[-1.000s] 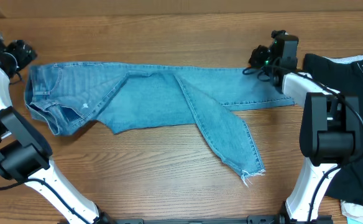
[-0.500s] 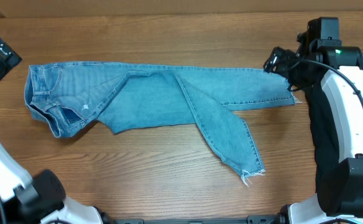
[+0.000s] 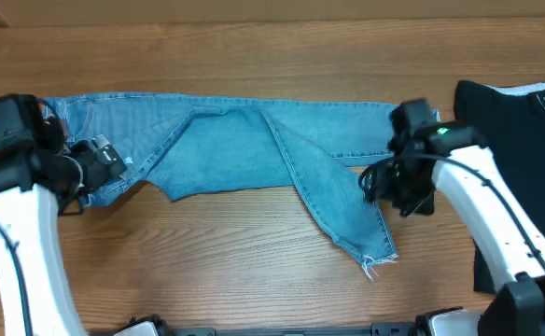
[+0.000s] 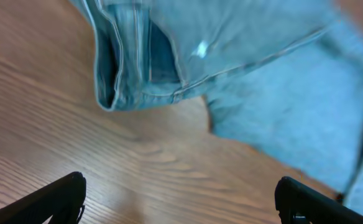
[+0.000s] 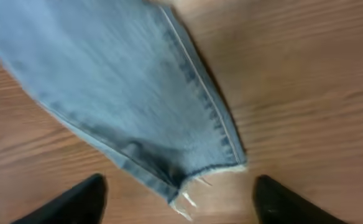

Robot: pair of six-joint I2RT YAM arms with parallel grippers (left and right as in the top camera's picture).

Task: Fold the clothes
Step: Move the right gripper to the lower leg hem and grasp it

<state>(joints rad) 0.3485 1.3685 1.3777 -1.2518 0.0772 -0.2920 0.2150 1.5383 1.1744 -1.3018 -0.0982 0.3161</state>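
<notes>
Here, jeans [image 3: 244,140] flat; left pincer [image 4: 180,186] gaping near waistband [image 4: 116,93], right pincer [image 5: 178,186] gaping over frayed hem [image 5: 214,170]

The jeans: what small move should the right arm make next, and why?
Probably lower the right gripper straight down and close it on the frayed hem of the jeans. Its jaws stand open and hold nothing, and that hem lies flat on the table just ahead of them, so a grip there seems the way to start a fold.
</notes>
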